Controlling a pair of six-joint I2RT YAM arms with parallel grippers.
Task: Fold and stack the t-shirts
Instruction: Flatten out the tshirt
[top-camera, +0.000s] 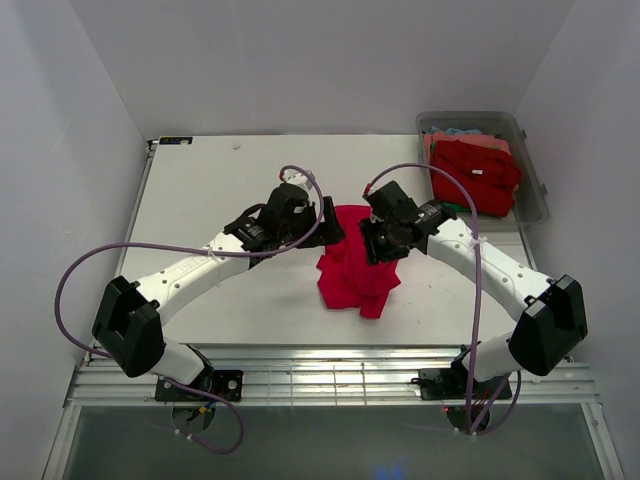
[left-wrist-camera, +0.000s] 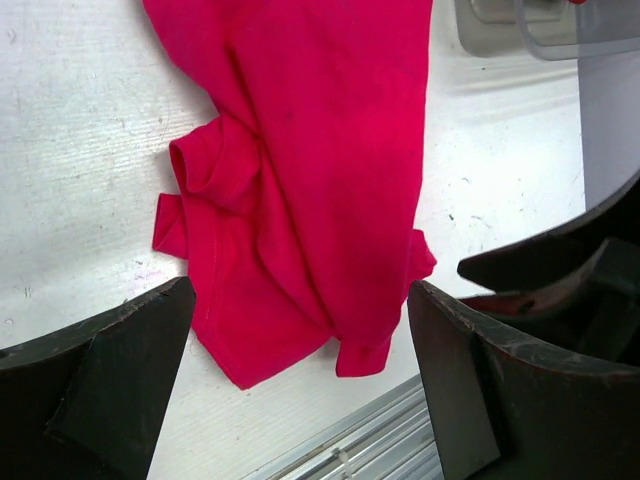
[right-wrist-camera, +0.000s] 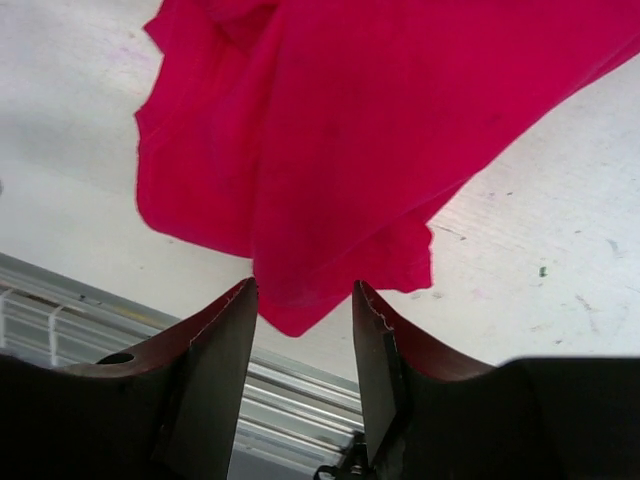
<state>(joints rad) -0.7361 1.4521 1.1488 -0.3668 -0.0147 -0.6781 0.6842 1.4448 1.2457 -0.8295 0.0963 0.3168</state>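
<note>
A crumpled crimson t-shirt (top-camera: 355, 272) lies in a heap at the middle of the white table (top-camera: 200, 200). My left gripper (top-camera: 332, 226) hovers at its upper left edge, open wide, with nothing between the fingers. In the left wrist view the t-shirt (left-wrist-camera: 310, 170) lies on the table beyond the left gripper (left-wrist-camera: 300, 292). My right gripper (top-camera: 378, 246) sits over the heap's upper right part. In the right wrist view the right gripper (right-wrist-camera: 305, 288) has its jaws apart, and the t-shirt (right-wrist-camera: 340, 150) lies just beyond their tips, not pinched.
A clear plastic bin (top-camera: 532, 195) stands at the back right, holding more t-shirts (top-camera: 478, 175), mostly red with light blue and green showing. The table's near metal edge (top-camera: 330, 375) runs just below the heap. White walls enclose the sides.
</note>
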